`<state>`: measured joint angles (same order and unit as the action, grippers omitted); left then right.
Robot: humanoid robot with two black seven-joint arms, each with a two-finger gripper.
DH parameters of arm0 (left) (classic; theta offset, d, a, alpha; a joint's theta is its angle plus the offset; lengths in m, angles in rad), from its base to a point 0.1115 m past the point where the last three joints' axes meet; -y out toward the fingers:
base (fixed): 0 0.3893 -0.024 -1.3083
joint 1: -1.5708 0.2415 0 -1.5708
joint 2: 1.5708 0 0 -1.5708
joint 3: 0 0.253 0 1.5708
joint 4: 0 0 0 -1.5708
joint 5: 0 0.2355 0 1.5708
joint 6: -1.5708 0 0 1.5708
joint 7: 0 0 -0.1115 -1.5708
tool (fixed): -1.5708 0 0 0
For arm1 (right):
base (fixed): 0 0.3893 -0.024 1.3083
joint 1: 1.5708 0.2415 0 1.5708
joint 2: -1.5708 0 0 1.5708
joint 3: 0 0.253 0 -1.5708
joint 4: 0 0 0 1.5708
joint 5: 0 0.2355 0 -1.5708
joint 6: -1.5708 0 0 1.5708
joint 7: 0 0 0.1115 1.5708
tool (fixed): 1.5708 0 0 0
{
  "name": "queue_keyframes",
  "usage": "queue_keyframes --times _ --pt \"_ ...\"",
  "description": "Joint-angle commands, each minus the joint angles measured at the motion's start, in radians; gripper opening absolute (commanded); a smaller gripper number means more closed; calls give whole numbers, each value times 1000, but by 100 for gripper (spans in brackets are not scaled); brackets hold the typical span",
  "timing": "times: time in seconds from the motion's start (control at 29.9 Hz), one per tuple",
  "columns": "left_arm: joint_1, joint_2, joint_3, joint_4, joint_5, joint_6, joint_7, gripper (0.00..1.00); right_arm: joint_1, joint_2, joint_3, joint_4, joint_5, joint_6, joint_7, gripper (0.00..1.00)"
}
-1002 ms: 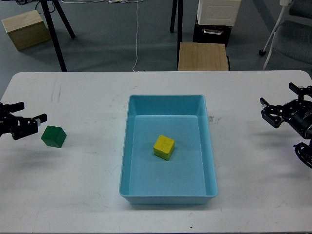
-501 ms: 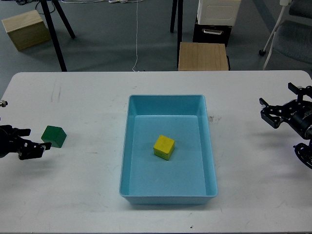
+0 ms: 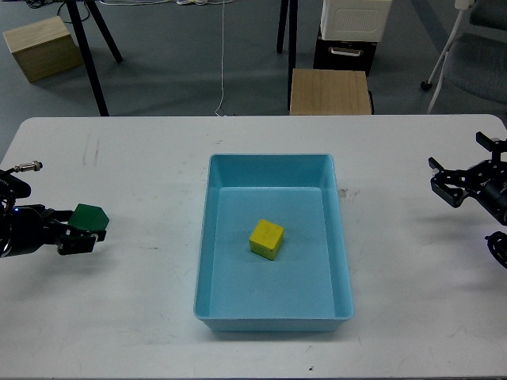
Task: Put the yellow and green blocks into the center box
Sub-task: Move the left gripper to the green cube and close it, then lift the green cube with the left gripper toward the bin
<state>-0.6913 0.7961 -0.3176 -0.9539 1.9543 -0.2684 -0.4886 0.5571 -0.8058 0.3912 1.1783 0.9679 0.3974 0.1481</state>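
A: Now logging the head view, left to right. Left gripper [image 3: 78,236] is sitting at the table's left edge, pointing right, with the green block [image 3: 89,217] right at its fingertips. One dark finger is showing across the block's lower front face. Jaws are parted about as wide as the block; whether they are pressing on it, I cannot tell.

B: Which way is the block lying from the jaws?

A: Directly ahead, toward the table's middle. It is roughly cubic, so no long axis to align with. It is resting on the white table [image 3: 142,317], well apart from the blue box [image 3: 273,317], which lies further right along the same line.

B: And the nearer arm?

A: Left, clearly. Right gripper [image 3: 466,184] is hanging near the table's right edge, far from the green block, fingers spread, holding nothing.

B: Counts?

A: One green block, outside the box. One yellow block [image 3: 267,239], lying on the box floor near its centre, slightly rotated. One box. Two grippers.

B: Judgement on progress?

A: Yellow half is looking done; green half is pending. Coming move probably depends on closing squarely, then lifting over the box's left wall.
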Motion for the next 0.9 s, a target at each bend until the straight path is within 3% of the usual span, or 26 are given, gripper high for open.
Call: queue_keyframes --times 0.0,0.77,0.87 --pt "-2 -6 0 10 18 -2 0 100 0 -6 2 6 0 0 2 99" --pt "-30 -71 -1 86 18 -22 0 100 0 -24 8 41 0 1 10 99" --pt "-39 -83 0 98 20 -22 0 94 0 -24 8 41 0 3 10 99"
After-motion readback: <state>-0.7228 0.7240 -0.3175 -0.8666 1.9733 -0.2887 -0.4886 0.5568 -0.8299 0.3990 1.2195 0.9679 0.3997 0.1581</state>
